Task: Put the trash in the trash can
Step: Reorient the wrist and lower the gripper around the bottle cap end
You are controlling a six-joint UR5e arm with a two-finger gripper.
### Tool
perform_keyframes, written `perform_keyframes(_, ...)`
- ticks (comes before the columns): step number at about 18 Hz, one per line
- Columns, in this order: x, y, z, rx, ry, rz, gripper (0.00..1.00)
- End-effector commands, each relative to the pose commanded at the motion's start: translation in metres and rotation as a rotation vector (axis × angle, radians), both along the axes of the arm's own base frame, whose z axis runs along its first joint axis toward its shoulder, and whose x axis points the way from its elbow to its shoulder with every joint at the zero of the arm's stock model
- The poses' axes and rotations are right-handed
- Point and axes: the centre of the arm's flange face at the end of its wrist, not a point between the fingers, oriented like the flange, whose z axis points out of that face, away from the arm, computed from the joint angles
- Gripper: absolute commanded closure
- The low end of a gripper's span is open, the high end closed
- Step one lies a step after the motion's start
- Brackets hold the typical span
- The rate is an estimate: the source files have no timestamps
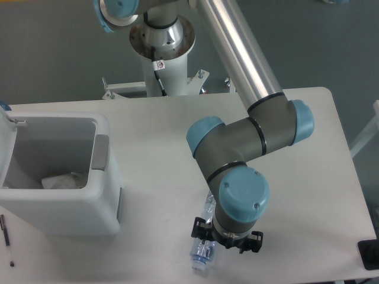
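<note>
The crushed plastic bottle (202,251) lies on the white table (160,154) near its front edge, with the white cap end pointing toward the camera. Only its lower part and a small piece of its upper end can be seen, because the arm's wrist covers the middle. The gripper (227,235) is still well above the table, a little to the right of the bottle's body, and this position looks like a preparation for a grasp from above. The fingers are wide open, not closed on the bottle; their dark ends show below the blue wrist cap. The trash can (89,207) stands well apart on the left side of the table, open at the top, and the crumpled white wrapper (61,180) lies inside it already. So, in my judgement, one piece is done and the bottle remains.
</note>
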Motion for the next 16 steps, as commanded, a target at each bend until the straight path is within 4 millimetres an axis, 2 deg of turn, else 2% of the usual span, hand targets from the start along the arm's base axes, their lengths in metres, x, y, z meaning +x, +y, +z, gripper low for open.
perform_keyframes(2,-0.002,0.004,-0.002,0.0,0.0,0.0,0.09)
perform_keyframes(6,0.012,0.016,-0.018,-0.048,0.021,-0.026,0.09)
perform_keyframes(12,0.023,0.022,-0.034,-0.079,0.023,-0.038,0.09)
perform_keyframes(16,0.039,0.023,-0.054,-0.106,-0.001,-0.053,0.09)
